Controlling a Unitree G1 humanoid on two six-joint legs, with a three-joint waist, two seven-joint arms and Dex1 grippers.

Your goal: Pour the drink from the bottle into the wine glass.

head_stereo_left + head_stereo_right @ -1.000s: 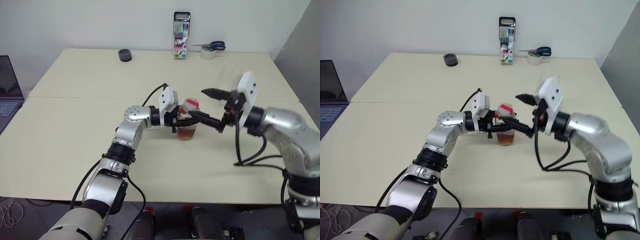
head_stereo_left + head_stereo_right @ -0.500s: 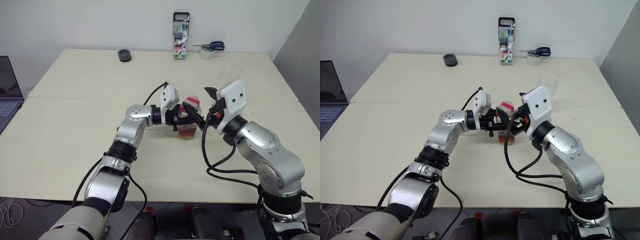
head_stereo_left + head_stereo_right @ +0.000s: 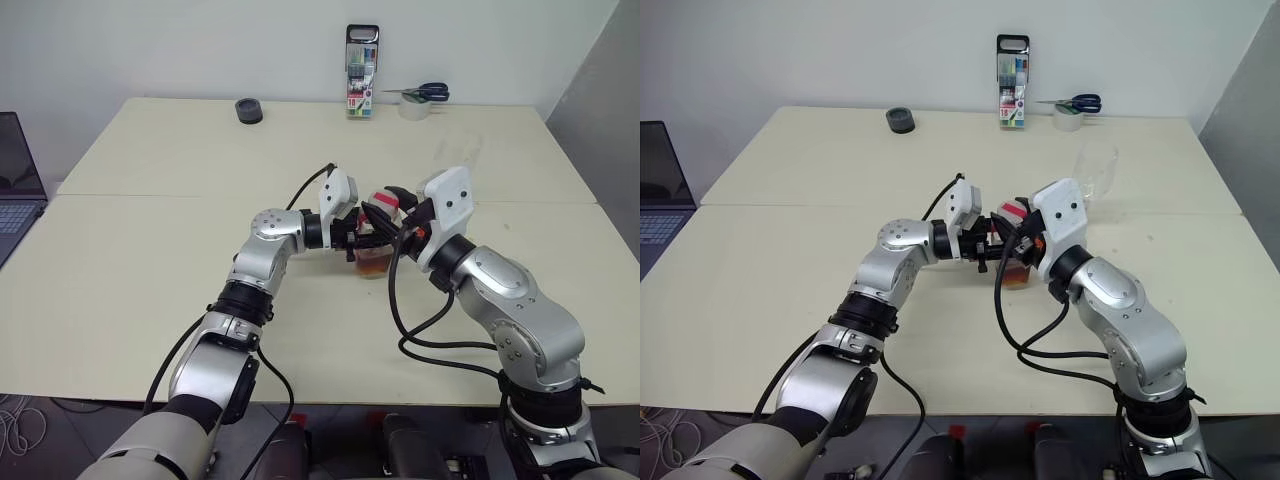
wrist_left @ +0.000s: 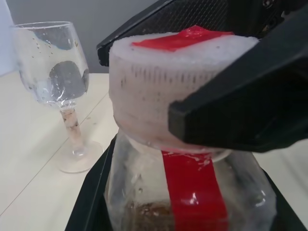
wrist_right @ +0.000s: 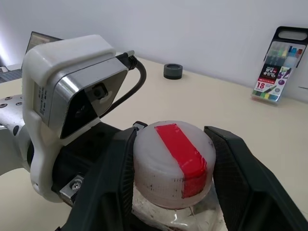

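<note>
Now closed in around the white-and-red cap (image 5: 172, 163) of the bottle (image 3: 374, 245): right gripper (image 5: 172, 168), one black finger (image 5: 108, 183) on each side of the cap, seemingly touching it on both sides. A second ago spread wide and held off to the right of the bottle; half a second ago already moved up beside the cap, still wider apart. Clamped around the bottle's clear body just under the cap: left gripper (image 3: 362, 234), reaching in level from the bottle's left, in the same place and the same grip as a second ago. Upright on the cream table (image 3: 150, 260) near its middle: the bottle, unmoved, red label stripe (image 4: 192, 185) running down its side, a small amount of the amber drink (image 3: 373, 264) at its bottom. Beyond the bottle and off to its right, well apart from it: the wine glass (image 3: 1095, 170), upright on the table, bowl holding no liquid, also seen from the left wrist with thin stem and round foot on the tabletop. Further past the bottle, along the table's far edge: a marker-pen case (image 3: 363, 72) standing upright, a roll of clear tape (image 3: 415, 105) with blue-handled scissors (image 3: 428, 92) lying on it, and a small dark round object (image 3: 249, 110). Far off to the bottle's left, at the table's side: part of a laptop (image 3: 18, 175).
</note>
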